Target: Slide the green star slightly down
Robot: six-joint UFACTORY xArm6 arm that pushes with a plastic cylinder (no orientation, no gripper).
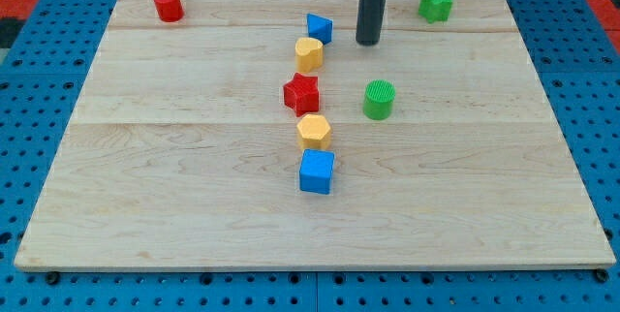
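Observation:
The green star sits near the top right corner of the wooden board. My tip rests on the board at the view's top centre, to the left of and slightly below the green star, apart from it. The blue triangular block lies just left of my tip. The green cylinder stands below my tip.
A red cylinder stands at the top left. A column runs down the centre: yellow block, red star, yellow hexagon, blue cube. Blue pegboard surrounds the board.

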